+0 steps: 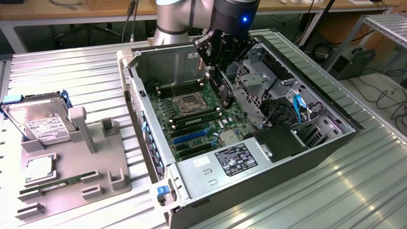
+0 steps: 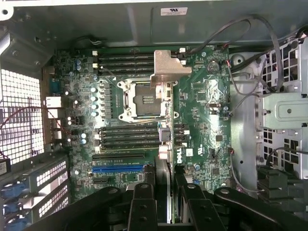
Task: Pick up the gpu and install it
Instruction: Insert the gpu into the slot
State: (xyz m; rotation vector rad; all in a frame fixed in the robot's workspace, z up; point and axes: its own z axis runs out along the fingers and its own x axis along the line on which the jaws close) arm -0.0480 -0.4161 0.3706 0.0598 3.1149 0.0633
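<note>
So, the wrist view has me looking straight down the gpu edge-on. It's a thin strip running out from between my fingers, with its silvery bent bracket at the far end, just beside the CPU socket on the green motherboard. That view also picks up the dark RAM slots and a blue expansion slot near the perforated rear panel.

The exterior view gives what that one can't: my gripper is dipped into the open PC case, clamped on the gpu. The card hangs upright over the board, and I can't tell whether it touches anything down there. From this side it looks dark and flat.

Over on the exterior view's left, a grey fixture tray holds a labelled hard drive propped at a tilt and a green RAM stick. Everything sits on a ribbed metal table, with wooden workbenches and cables behind.
</note>
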